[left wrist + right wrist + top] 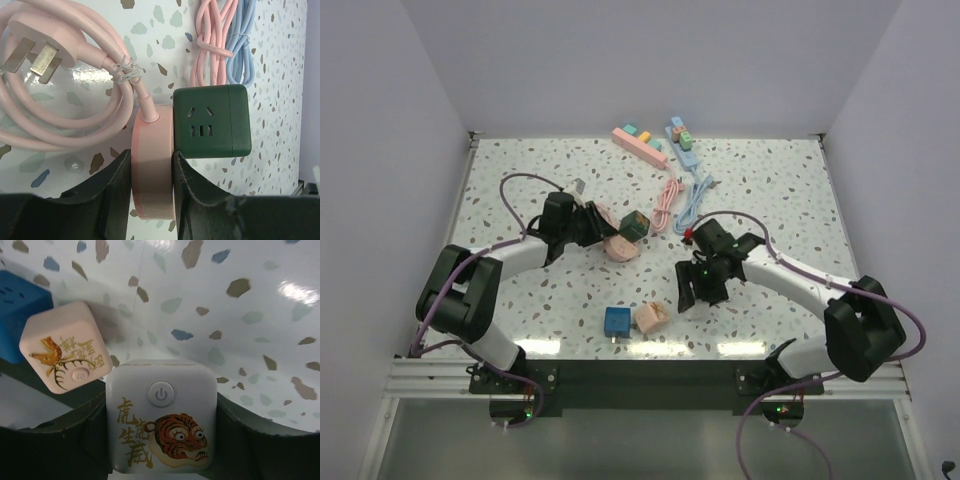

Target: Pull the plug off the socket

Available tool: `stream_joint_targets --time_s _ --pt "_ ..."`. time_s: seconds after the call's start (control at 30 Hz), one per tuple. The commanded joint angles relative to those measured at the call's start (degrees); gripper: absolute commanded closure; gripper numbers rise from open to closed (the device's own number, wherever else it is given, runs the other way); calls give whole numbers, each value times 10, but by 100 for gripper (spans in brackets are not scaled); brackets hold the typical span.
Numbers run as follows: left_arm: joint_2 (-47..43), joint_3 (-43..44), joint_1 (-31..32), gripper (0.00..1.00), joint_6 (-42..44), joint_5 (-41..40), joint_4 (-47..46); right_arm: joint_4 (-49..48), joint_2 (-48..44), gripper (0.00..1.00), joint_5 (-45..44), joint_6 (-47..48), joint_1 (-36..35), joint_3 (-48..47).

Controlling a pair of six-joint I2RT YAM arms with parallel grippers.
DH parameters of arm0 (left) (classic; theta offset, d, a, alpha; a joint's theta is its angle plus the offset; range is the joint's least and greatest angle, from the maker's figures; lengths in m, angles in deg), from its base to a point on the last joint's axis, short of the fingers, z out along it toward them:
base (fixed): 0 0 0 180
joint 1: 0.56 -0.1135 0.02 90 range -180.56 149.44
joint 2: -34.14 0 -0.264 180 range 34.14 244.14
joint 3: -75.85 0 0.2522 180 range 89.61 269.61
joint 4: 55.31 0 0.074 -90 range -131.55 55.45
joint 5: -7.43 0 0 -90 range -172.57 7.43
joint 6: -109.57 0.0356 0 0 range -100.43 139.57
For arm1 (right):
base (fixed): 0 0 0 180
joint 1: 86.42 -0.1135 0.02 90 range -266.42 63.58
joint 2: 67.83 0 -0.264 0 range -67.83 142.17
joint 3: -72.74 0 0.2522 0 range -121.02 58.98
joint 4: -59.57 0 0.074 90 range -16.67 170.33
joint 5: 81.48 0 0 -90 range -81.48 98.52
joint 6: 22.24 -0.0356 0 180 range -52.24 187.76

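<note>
Your left end effector (151, 172) is clamped on one smooth pink round plastic socket disc (152, 145), just at 9 o'clock of the speckled worktop's (225, 315) middle from above. One matte dark green cube adapter (212, 120) sits flush against the disc's 3 o'clock face. Your right end effector (161, 437) grips one glossy white rounded cube (161, 405) with a tiger print. At its 10 o'clock lie two more cubes, a pale pink cube (65, 347) and a blue cube (20, 305), side by side
</note>
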Motion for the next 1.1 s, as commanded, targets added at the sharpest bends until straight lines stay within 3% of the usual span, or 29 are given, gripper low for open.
stream_joint_targets --time_s 0.0,0.03,0.13,0.17,0.23,0.27,0.37,0.53,0.77,0.93,1.07 --pt "2 13 3 100 49 12 22 26 14 95 101 28 -27 10" --pt "3 13 3 100 51 12 23 23 24 81 104 28 -31 19" --pt "3 13 3 100 54 11 28 14 49 73 104 26 -41 24" --pt "4 13 3 100 55 12 28 4 55 64 100 25 -43 23" --pt "6 14 4 100 57 15 30 -5 64 59 99 26 -47 18" --pt "7 14 4 100 57 15 30 -9 73 51 98 26 -48 15" --pt "4 17 4 100 60 15 34 -2 67 40 94 29 -48 -5" --pt "7 25 4 100 74 22 42 58 47 2 73 54 -48 -68" --pt "12 25 4 100 83 26 43 73 14 1 14 55 -16 -160" --pt "12 22 4 100 79 31 40 -43 57 1 -28 -10 4 -208" --pt "-8 17 4 100 64 23 33 -175 98 1 -33 -130 6 -208"
